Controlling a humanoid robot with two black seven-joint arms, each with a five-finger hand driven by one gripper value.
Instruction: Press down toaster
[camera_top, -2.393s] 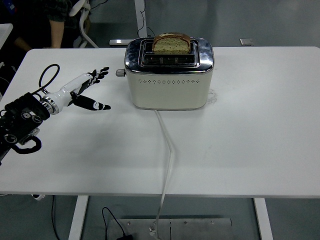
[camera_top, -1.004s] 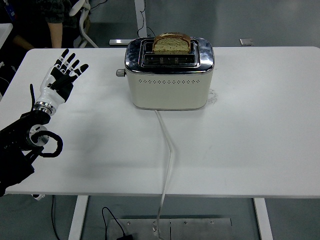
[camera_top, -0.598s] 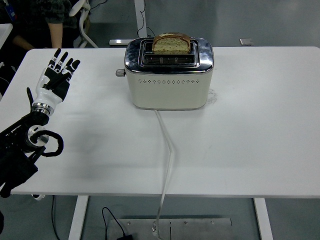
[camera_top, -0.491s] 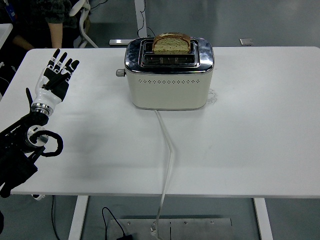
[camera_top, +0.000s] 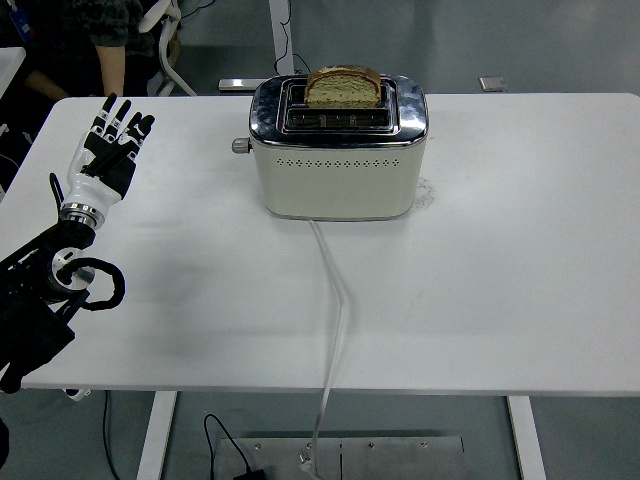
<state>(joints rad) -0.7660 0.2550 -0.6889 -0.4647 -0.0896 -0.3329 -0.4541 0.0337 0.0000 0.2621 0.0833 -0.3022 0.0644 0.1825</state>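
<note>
I see the white surface (camera_top: 500, 300) filling most of the frame, near edge along the bottom, far edge running across the upper part. Lots of bare room on the right half and across the lower middle; nothing sits there.

My left hand (camera_top: 105, 150) is in the upper left of the frame, raised over the surface's left end, fingers (camera_top: 120, 115) spread apart and pointing up-frame, holding nothing. Its black arm comes in from the lower left edge. It sits well apart from the toaster, with open surface between them. I see no right hand in frame.

The toaster (camera_top: 338, 160) stands upper centre, cream body with a chrome top, near the far edge. A slice of bread (camera_top: 343, 86) stands upright in the rear slot, sticking up well above the top; the front slot looks dark, contents unclear. A small knob (camera_top: 240, 146) pokes out of the toaster's left end, the side facing my hand.

A white cord (camera_top: 335, 300) runs from the toaster's front base down the middle of the surface and drops over the near edge. It lies right of my hand's side, not between hand and knob.

A person's sleeve (camera_top: 105, 25) shows at the top left corner, beyond the surface.
</note>
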